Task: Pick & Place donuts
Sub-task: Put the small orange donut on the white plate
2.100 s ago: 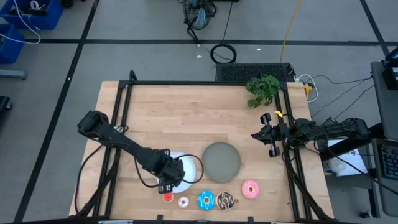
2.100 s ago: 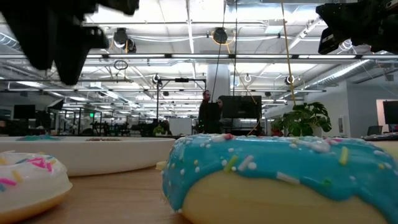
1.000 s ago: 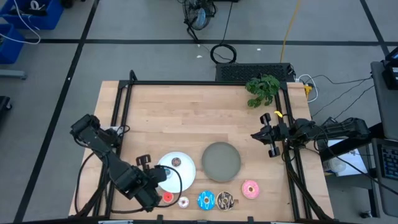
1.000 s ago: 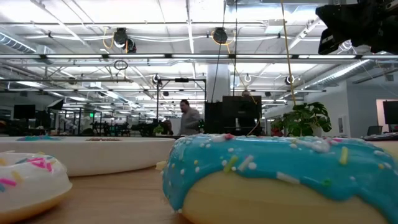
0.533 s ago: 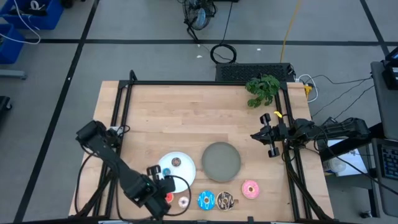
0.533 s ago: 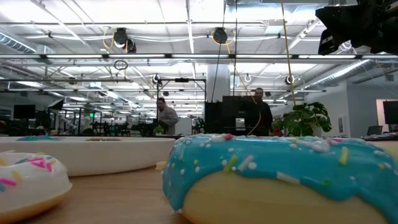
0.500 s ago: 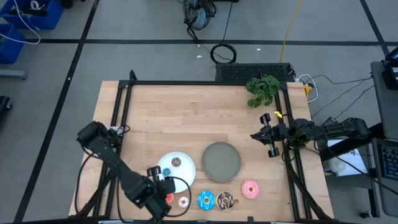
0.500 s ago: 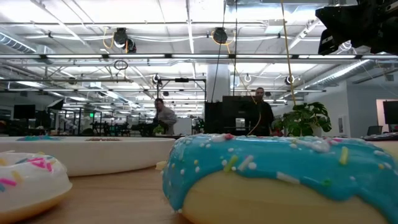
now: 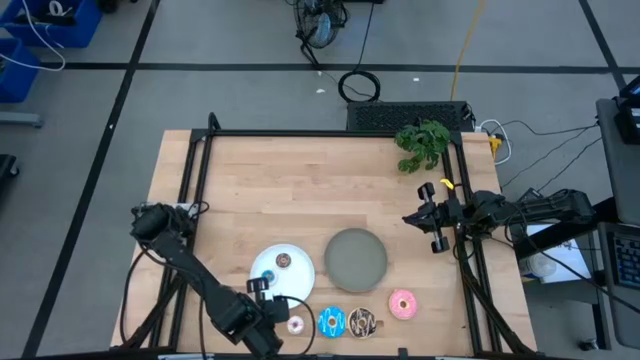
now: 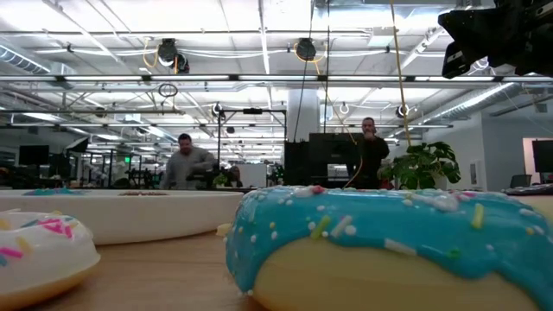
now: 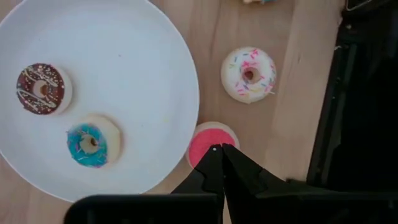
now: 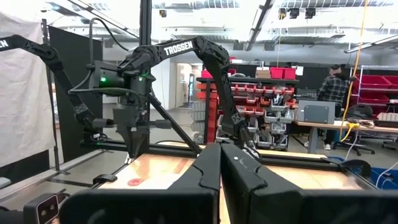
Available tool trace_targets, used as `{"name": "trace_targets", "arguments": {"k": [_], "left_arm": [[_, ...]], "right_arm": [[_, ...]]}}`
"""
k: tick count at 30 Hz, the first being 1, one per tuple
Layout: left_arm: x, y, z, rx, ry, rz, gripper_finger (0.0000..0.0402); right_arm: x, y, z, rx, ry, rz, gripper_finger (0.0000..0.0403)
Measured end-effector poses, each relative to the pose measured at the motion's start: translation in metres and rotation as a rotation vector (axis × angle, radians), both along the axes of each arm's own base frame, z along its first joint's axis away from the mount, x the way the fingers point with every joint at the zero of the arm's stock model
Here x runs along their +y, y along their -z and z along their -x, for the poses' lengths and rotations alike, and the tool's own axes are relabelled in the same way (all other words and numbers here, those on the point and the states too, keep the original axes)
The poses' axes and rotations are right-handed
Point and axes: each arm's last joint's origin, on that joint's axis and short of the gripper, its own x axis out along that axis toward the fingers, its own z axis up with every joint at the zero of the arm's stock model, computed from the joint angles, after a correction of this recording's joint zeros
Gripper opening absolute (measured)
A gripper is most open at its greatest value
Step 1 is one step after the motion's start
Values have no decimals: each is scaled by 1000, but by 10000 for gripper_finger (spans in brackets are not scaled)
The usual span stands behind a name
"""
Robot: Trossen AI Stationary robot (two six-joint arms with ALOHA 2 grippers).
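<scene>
My left gripper (image 11: 222, 149) is shut and points down just above a tiny red donut (image 11: 208, 143) lying on the wood beside the white plate (image 11: 155, 56); in the right wrist view a gap shows between the gripper (image 12: 134, 155) and the red donut (image 12: 134, 182). A tiny brown donut (image 11: 40, 89) and a tiny blue donut (image 11: 90, 142) lie on the plate. A tiny whitish-pink donut (image 11: 249, 74) lies nearby. Larger blue (image 9: 331, 322), brown (image 9: 362, 322) and pink (image 9: 402, 304) donuts lie along the near edge. My right gripper (image 12: 221, 149) waits shut at the right edge.
A round grey plate (image 9: 356, 259) lies right of the white plate. A green plant (image 9: 422, 143) stands at the far right corner. A black frame (image 9: 190, 200) runs round the table. People stand in the room beyond the table (image 10: 367, 147).
My left gripper has gone toward the table's near edge; it now stands over the tiny red donut and hides it in the high view. The donuts have stayed in place.
</scene>
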Motion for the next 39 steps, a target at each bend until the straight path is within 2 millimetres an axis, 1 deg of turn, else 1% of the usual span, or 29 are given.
{"name": "trace_targets", "arguments": {"k": [4, 9, 12, 14, 17, 19, 22, 26, 29, 31, 33, 35, 39], "left_arm": [[-1, 0, 1, 4, 0, 4, 8], [0, 0, 0, 6, 5, 7, 4], [-2, 0, -1, -8, 34, 9, 11], [-6, -1, -2, -50, 80, 12, 11], [-14, 6, -7, -116, 141, -14, 4], [-18, 10, -7, -131, 148, -29, 7], [-21, 16, -9, -130, 154, -25, 40], [-23, 25, -9, -77, 137, -7, 109], [-23, 27, -8, -69, 144, -14, 160], [-23, 27, -7, -60, 148, -22, 185], [-23, 27, -7, -56, 147, -20, 200], [-24, 28, -5, -40, 140, -5, 205], [-23, 40, -2, -12, 102, 17, 191]], "right_arm": [[0, 0, 0, 0, 0, 1, 0], [0, 0, 0, -1, 0, 1, 0], [0, 0, 0, 0, 0, 0, 0], [0, 0, 0, 0, 0, 0, 0], [0, 0, 0, 0, 0, 0, 0], [0, 0, 0, 0, 0, 0, 0], [0, 0, 0, 1, -1, -6, 0], [0, 0, 0, 2, -3, -11, 0], [0, 0, 0, 1, -2, -9, 0], [0, 0, 0, 0, -3, -9, 0], [0, 0, 0, 1, -2, -9, 0], [0, 0, 0, 0, -2, -8, 0], [0, 0, 0, 1, -2, -8, 0]]}}
